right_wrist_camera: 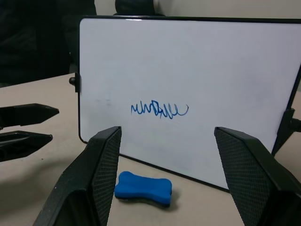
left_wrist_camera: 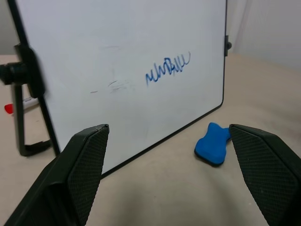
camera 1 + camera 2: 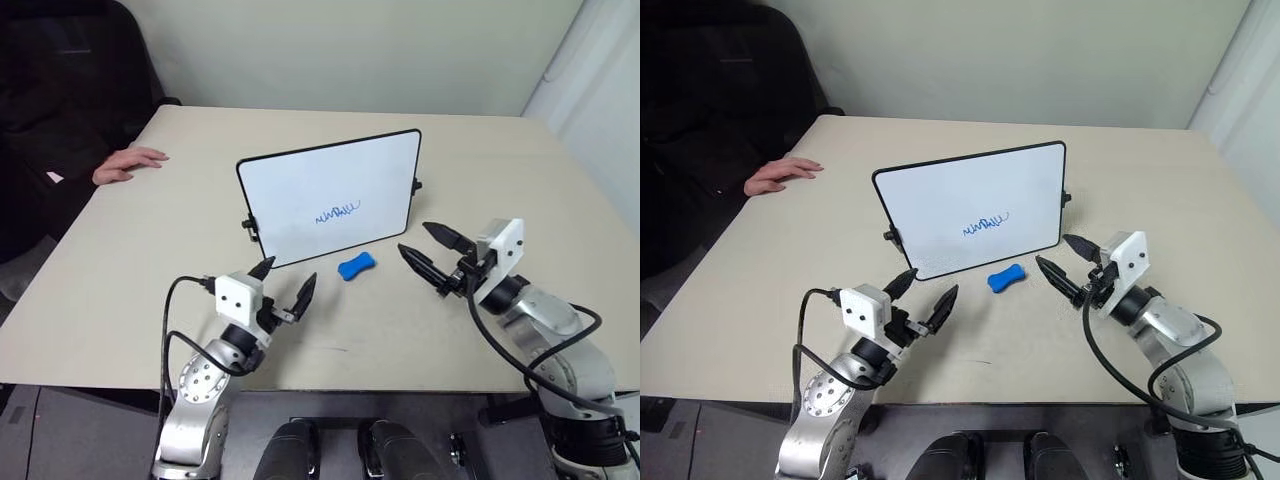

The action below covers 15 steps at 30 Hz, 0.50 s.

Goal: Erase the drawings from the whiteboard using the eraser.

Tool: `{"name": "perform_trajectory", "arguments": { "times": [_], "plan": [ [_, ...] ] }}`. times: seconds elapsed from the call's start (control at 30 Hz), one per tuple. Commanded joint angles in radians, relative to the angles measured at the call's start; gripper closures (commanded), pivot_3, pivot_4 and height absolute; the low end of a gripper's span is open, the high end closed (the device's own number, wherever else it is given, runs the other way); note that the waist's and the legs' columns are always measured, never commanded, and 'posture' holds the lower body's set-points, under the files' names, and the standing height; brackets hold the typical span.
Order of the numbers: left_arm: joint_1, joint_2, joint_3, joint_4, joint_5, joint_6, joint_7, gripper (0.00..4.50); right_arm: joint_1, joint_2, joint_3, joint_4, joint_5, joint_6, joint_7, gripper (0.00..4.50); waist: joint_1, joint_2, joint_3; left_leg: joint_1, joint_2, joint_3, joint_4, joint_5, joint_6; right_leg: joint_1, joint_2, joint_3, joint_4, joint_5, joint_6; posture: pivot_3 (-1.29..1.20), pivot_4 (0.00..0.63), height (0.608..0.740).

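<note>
Your open right claw [image 3: 433, 256] sat nearer the eraser [image 3: 356, 266], whose long axis ran along the whiteboard [image 3: 330, 196]; the left claw [image 3: 285, 285] gaped too.

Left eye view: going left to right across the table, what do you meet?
Person's hand → left pincer → drawings on the whiteboard → eraser → right pincer.

Whiteboard [image 3: 300, 185]: white, thin black frame, rounded corners, propped upright mid-table, tilted back. Drawings [image 3: 337, 212]: short blue zigzag scribble on whiteboard's lower centre, unerased. Eraser [image 3: 356, 266]: bright blue, bone-shaped, flat on table just before whiteboard's lower edge.
</note>
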<state>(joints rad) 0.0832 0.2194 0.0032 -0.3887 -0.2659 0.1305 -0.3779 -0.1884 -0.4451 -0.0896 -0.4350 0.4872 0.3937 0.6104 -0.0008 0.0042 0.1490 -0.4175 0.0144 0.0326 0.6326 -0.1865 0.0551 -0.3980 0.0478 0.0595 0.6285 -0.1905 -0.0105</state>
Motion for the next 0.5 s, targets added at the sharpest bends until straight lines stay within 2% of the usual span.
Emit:
{"name": "perform_trajectory", "arguments": {
  "times": [0.03,0.5],
  "plan": [
    [0.001,0.002,0.01,-0.018,-0.018,-0.013,-0.008,0.06,-0.01,-0.002,-0.003,-0.01,0.002,-0.016,0.0,1.15,0.0,0.0,0.0,0.0,0.0,0.0,0.0,0.0,0.0,0.0,0.0,0.0,0.0,0.0,0.0,0.0,0.15,0.74],
    [0.011,0.022,0.007,-0.043,-0.032,0.028,-0.019,0.06,0.091,-0.026,-0.027,-0.092,0.047,0.133,-0.051,1.15,0.0,0.0,0.0,0.0,0.0,0.0,0.0,0.0,-0.001,0.0,0.0,0.0,0.0,0.0,0.0,0.0,0.15,0.74]
  ]
}}
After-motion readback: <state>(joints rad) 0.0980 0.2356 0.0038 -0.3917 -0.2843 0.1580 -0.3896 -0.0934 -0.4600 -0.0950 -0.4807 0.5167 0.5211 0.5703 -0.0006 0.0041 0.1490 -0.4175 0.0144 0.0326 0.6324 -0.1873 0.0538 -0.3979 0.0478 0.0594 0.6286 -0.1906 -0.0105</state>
